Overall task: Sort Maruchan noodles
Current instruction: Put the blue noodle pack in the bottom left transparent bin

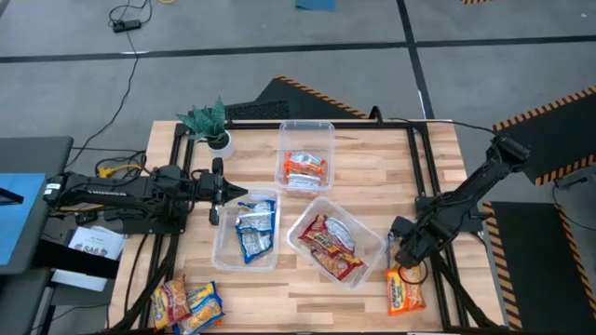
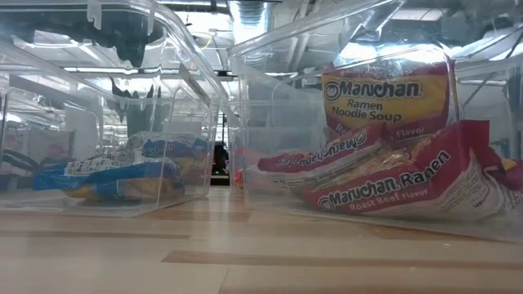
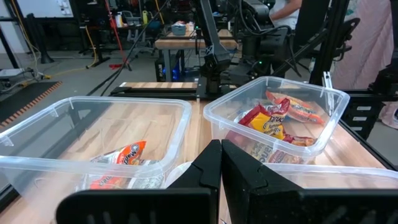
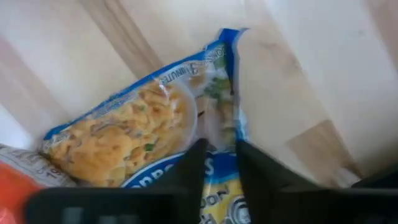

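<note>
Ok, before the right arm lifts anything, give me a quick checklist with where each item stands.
1. Right gripper down at a packet: ok, it sits over a blue-edged packet just behind the orange packet near the table's front right corner.
2. Fingers astride the wrapper: ok in the right wrist view, closing on a blue-edged packet.
3. Firm hold: cannot tell.
4. Orange bin has room: ok.
5. Left gripper out of the way: ok, shut, by the blue bin.
6. Loose packets remain front left: not ok.
</note>
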Controlling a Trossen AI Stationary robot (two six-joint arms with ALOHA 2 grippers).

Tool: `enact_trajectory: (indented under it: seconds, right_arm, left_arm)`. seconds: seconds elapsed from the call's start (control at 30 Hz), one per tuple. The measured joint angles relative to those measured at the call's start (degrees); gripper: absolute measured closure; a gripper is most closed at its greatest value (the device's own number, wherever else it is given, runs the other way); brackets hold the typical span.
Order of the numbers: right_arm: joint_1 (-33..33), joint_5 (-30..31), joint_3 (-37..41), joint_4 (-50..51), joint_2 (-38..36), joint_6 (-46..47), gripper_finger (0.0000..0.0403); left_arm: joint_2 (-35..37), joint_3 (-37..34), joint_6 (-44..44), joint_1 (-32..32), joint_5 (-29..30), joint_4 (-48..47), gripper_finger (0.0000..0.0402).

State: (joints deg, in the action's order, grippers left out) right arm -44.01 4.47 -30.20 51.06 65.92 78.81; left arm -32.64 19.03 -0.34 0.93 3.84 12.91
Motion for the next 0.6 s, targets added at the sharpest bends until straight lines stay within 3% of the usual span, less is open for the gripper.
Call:
enact_trajectory:
  seconds: [0.1, 0.33, 0.6]
  right_arm:
    - [0.0, 0.07, 0.76, -0.62, -0.08, 0.15, 0.0386]
    - [-0.02, -0.65, -1.29, 2.42, -0.76, 0.2, 0.0396]
    - [-0.26, 0.21, -10.96, 14.21, -3.87, 0.0, 0.0397]
  left_arm:
    - [0.0, 0.0, -0.13, 0.02, -0.07, -0.28, 0.0402]
    - [0.0, 0.0, 0.1, 0.0, -0.16, -0.24, 0.0401]
    - [0.0, 0.0, 0.45, 0.0, 0.09, -0.15, 0.0401]
